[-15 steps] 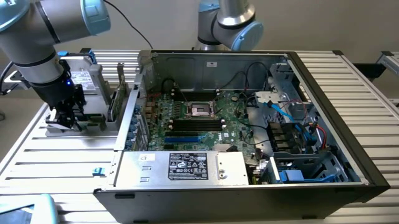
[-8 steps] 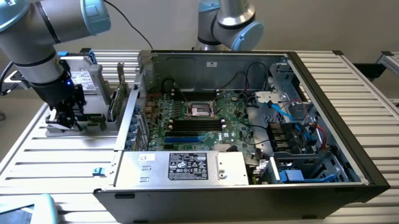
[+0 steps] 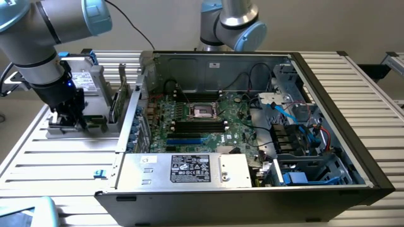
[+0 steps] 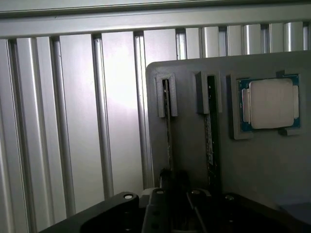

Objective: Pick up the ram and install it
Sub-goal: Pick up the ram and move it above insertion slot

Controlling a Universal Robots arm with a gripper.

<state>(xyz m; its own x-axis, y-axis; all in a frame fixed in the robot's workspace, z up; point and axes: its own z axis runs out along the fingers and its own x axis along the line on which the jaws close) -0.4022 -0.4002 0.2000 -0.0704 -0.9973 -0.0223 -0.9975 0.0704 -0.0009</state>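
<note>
Wrist view: you have the gripper point(image 4: 173, 188) down over the near end of one ram stick point(image 4: 168, 131). The stick stands on edge in a slot of the grey holder point(image 4: 262, 170). A second stick point(image 4: 210, 141) stands in the slot just beside it, and the square silver processor point(image 4: 269, 104) lies in its own recess further along. The gripper straddles the first stick, but you cannot tell from these pictures whether it has closed on it. The stick sits seated in its slot and is not lifted.

Progress, as a judgement: the task is at its very start. The pick-up is in hand but not completed. In the exterior view the black memory slots point(image 3: 198, 125) on the green board inside the open computer case point(image 3: 221, 71) appear empty, so the whole installing part is left. Nothing shows a stick carried toward the case.

Arm pose: in the exterior view the arm point(image 3: 38, 52) comes in from the upper part of the exterior view's left. Its wrist points straight down and the gripper point(image 3: 68, 124) is low over the holder point(image 3: 94, 131). The holder sits on the slatted table point(image 3: 57, 165), outside the case and against its wall on the exterior view's left. The gripper is well apart from the memory slots, with the case wall between them.
</note>
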